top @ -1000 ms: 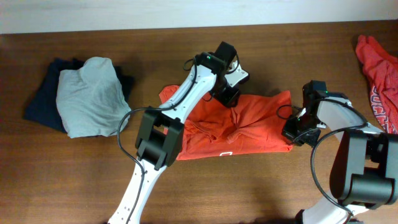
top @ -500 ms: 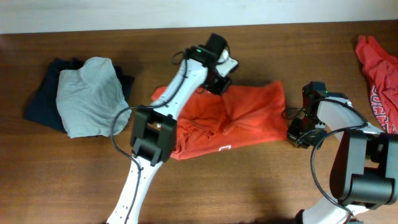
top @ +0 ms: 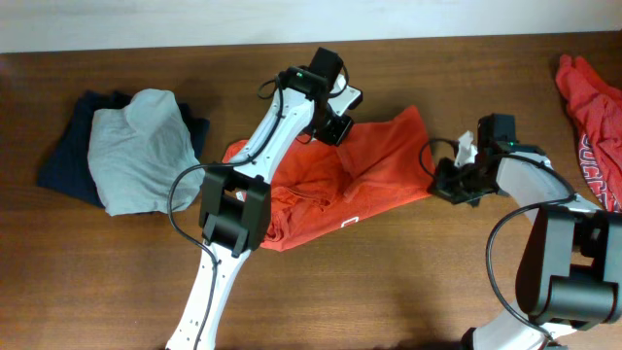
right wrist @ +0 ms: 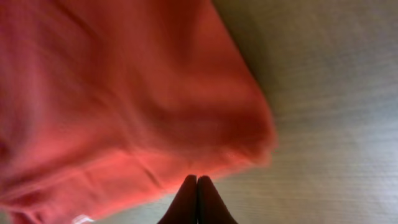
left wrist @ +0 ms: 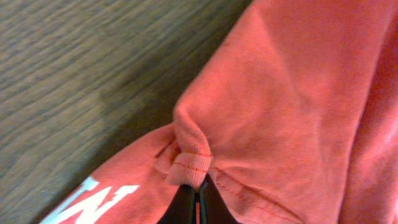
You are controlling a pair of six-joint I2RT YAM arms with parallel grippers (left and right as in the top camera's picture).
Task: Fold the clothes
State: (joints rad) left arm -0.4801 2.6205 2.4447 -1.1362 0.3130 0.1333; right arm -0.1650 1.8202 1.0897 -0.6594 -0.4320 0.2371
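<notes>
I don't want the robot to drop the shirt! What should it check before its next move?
1. Left pincer shut on the shirt hem: ok.
2. Right pincer shut at the shirt's edge, really gripping: cannot tell.
3. Shirt flat: not ok, bunched and wrinkled.
4. Grey shirt apart from it: ok.
5. Other orange shirt out of the way: ok, at the table's right edge.

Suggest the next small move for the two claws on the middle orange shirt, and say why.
Probably lift both claws a little and draw them apart. The left claw and right claw each pinch an edge of the orange shirt, which lies bunched and creased between them.
</notes>
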